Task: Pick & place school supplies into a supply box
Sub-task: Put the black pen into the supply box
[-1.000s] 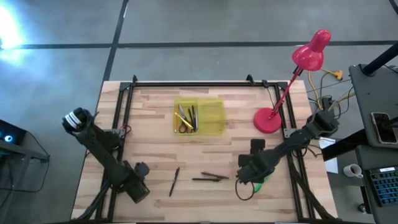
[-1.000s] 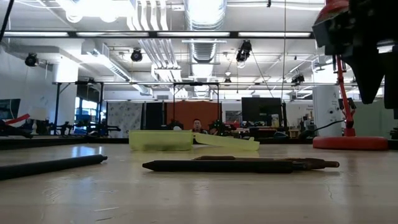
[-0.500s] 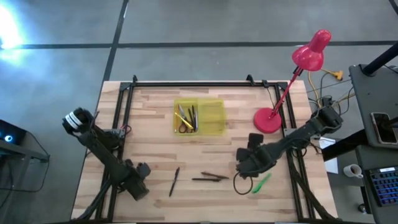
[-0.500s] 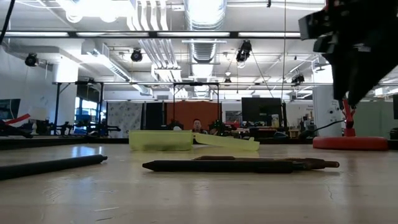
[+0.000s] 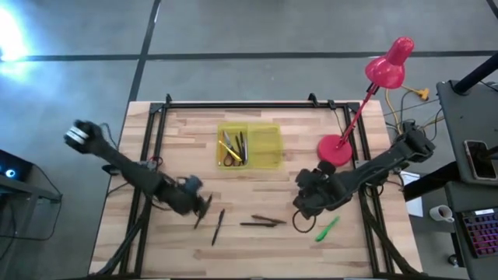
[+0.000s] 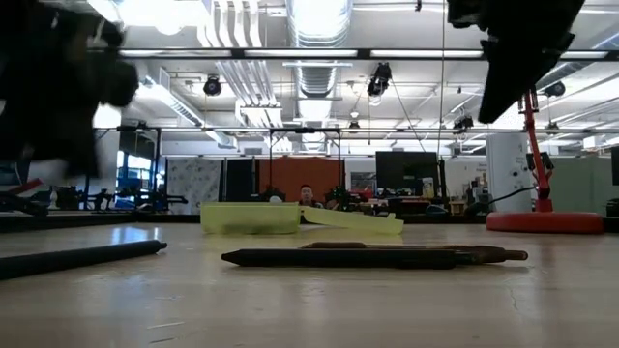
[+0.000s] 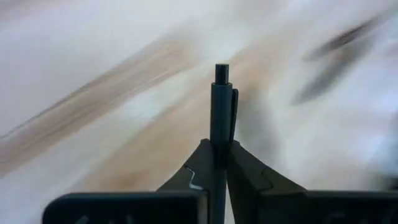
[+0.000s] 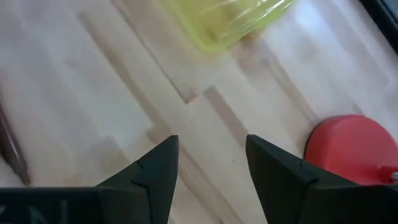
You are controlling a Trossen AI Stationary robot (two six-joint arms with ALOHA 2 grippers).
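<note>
The supply box [image 5: 249,146] lies open at the table's middle far side, with red-handled scissors and pens in its left half. One dark pen [image 5: 217,227] and two more dark pens [image 5: 262,222] lie flat nearer the front, and a green marker [image 5: 327,228] lies to their right. My left gripper [image 5: 204,207] hangs beside the lone pen, shut on another dark pen [image 7: 221,106]. My right gripper [image 5: 302,204] stands open above the table between the two pens and the lamp base, with nothing between its fingers [image 8: 155,165]. My left gripper pinches a dark clip pen between its two fingers [image 7: 200,158]. The pen lies along the fingers, and its button end [image 7: 221,70] sticks out well past the fingertips. It is held above the table.
A pink desk lamp stands at the right, with its round base [image 5: 335,150] on the table and its head [image 5: 389,66] beyond the far edge. A black rail frames the table's far edge [image 5: 241,103]. Bare wood lies at the far left and along the front.
My left arm has swung fast from the near left corner toward the table's middle and now hangs beside the lone pen. My right gripper has risen and gone toward the far edge. It has come off the green marker, which lies uncovered on the table.
</note>
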